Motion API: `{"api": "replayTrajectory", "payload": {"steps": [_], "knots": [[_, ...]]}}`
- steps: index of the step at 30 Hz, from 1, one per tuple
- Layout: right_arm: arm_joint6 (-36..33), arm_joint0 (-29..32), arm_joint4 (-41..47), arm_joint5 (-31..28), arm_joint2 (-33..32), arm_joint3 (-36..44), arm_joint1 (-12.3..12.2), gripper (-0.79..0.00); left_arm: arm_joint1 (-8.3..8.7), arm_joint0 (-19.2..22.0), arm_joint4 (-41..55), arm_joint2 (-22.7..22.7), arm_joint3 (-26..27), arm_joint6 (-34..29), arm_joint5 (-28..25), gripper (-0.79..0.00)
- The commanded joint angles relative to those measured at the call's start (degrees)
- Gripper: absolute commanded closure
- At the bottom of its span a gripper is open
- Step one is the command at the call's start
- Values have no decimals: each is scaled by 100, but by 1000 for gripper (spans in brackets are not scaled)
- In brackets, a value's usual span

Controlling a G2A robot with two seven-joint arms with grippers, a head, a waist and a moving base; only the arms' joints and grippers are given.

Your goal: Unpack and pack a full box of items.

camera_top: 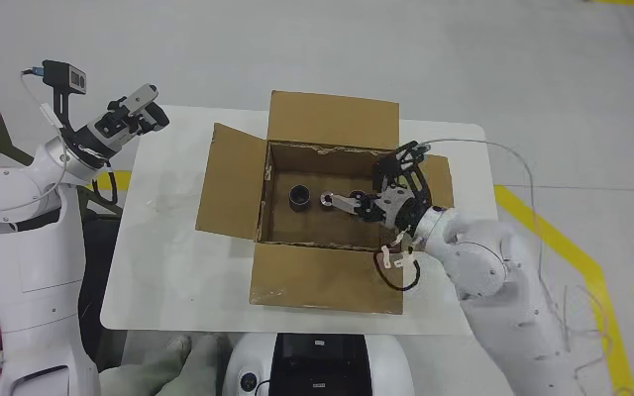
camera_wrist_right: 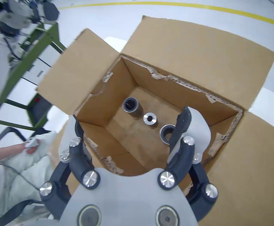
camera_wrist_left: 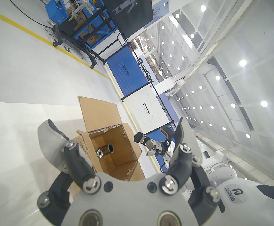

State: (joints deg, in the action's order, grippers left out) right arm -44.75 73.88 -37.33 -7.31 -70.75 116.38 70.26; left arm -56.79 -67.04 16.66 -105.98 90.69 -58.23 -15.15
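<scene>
Cardboard box (camera_top: 327, 121), flaps open, on white table (camera_top: 168, 247). On box floor, in a row: dark metal sleeve (camera_wrist_right: 132, 107), bright bushing (camera_wrist_right: 150, 119), dark ring (camera_wrist_right: 166, 133). Right gripper (camera_wrist_right: 130, 115) over box mouth, fingers spread, holding nothing. Left gripper (camera_wrist_left: 115, 126) well outside box, beyond a side flap, fingers spread, empty.

White worktop (camera_top: 163, 282); on the floor off its right edge a yellow stripe (camera_top: 560, 243), off its left edge a green frame (camera_wrist_right: 32, 57); farther back, blue partition panels (camera_wrist_left: 125, 72), a black screen (camera_wrist_left: 132, 17) and a blue cart (camera_wrist_left: 64, 19).
</scene>
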Motion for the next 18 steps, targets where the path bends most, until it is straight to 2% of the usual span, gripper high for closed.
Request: {"api": "replayTrajectory", "payload": {"steps": [1, 6, 12, 18], "knots": [[37, 148, 699, -202, -316, -18, -27, -785, 0, 0, 0, 0, 0, 0, 0, -785], [61, 502, 1421, -299, -1034, -115, -103, -785, 0, 0, 0, 0, 0, 0, 0, -785], [-88, 845, 2126, -53, -1750, -266, -179, -785, 0, 0, 0, 0, 0, 0, 0, -785], [28, 1153, 2470, -19, -2498, -377, -250, -785, 0, 0, 0, 0, 0, 0, 0, -785]]}}
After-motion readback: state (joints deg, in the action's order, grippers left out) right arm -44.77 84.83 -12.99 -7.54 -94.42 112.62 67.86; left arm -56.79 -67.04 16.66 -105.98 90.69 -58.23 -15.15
